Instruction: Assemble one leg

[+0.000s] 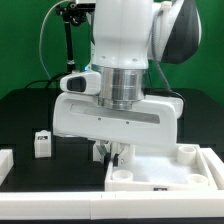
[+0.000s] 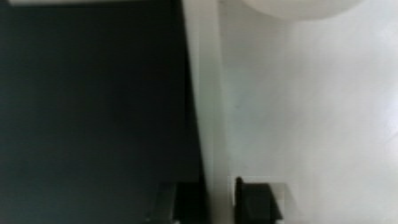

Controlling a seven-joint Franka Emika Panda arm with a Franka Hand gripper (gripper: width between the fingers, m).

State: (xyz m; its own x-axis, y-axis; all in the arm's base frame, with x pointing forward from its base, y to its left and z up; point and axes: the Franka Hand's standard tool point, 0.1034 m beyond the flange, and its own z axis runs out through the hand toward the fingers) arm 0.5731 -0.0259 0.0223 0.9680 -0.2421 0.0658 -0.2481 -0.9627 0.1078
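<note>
My claw (image 1: 112, 153) is low at the white panel (image 1: 200, 165) edge, fingers (image 2: 260, 200) straddling its rim, can't tell if clamped; leg (image 1: 42, 143) sits on table (image 1: 30, 110), well apart toward exterior view's left.

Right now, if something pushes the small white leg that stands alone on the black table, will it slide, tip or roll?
The leg looks like a stiff block with flat faces, so it probably will not roll. It seems small and is likely light, so a low push should slide it. A high push might tip it.
</note>
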